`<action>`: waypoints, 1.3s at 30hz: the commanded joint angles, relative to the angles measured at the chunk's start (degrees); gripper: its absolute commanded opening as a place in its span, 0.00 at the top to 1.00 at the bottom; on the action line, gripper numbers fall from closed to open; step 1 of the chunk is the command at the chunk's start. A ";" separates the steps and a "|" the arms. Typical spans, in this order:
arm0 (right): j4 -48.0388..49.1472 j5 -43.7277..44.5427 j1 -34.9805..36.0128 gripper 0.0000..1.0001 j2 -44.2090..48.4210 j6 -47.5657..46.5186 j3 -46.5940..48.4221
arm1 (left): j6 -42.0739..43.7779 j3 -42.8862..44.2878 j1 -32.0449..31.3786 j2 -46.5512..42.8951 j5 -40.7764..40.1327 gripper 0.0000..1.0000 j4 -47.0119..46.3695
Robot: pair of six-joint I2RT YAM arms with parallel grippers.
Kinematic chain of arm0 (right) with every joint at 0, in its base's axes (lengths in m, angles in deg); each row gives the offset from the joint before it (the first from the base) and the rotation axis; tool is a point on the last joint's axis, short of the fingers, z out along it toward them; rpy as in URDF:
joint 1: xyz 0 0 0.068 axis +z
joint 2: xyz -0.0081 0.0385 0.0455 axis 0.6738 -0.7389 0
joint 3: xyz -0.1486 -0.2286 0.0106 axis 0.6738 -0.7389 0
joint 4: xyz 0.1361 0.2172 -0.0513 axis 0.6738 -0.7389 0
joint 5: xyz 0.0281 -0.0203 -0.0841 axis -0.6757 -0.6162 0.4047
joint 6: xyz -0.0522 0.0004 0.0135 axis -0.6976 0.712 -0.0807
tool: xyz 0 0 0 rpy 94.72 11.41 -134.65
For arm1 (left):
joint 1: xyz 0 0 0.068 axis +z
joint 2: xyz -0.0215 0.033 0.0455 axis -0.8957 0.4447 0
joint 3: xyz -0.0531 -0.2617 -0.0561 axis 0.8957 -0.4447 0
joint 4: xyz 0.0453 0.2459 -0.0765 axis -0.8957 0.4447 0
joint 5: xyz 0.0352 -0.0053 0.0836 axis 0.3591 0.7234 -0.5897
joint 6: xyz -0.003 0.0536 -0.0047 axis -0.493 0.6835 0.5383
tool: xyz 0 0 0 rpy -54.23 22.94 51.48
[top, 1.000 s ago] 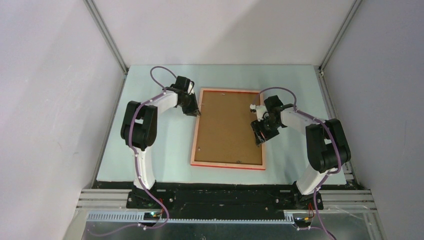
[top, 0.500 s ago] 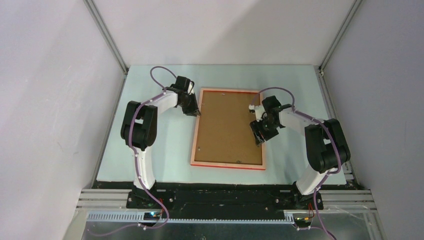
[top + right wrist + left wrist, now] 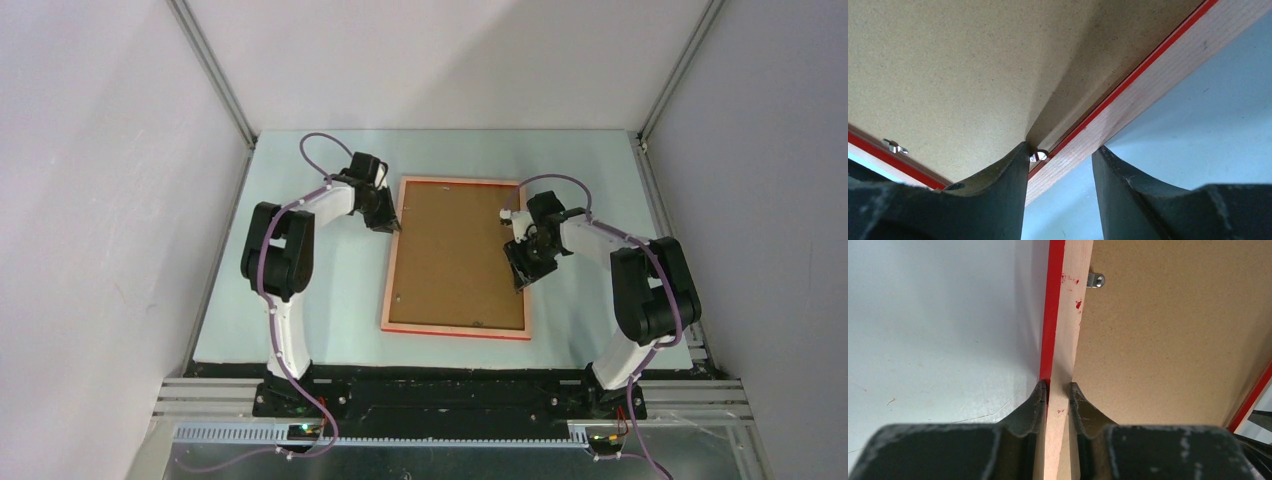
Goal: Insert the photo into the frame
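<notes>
While the frame (image 3: 455, 330) lies face down on the table (image 3: 330, 300), pale wood back upward, my left gripper (image 3: 1058, 390) pinches its left long rail. The fingers are narrow, one on the red outer edge, one on the inner side by the brown backing board (image 3: 455, 250). That rail runs straight ahead from those fingers. My right gripper (image 3: 1060, 155) stands partly open astride the opposite long rail, which crosses slantwise between its fingers; it grips nothing. A small metal turn clip (image 3: 1038, 156) sits just beside its inner finger, so this hand seems nearer the fastening. No photo shows; I cannot tell whether it lies under the board.
</notes>
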 commanded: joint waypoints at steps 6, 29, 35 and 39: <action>-2.75 -1.75 -1.30 0.49 -2.22 -6.95 -0.36 | -0.13 -1.29 1.92 -2.36 -2.55 1.00 1.83; -4.45 -13.28 -10.69 0.38 -6.96 1.46 8.14 | 0.29 -2.93 2.13 -4.04 -0.89 1.00 1.10; -3.51 -13.82 -11.57 0.38 -9.49 3.25 11.14 | -0.13 -4.47 2.10 -4.81 2.47 1.00 -0.98; -2.62 -13.59 -11.16 0.38 -10.74 4.23 11.95 | -0.47 -5.34 2.09 -4.95 4.43 1.00 -2.28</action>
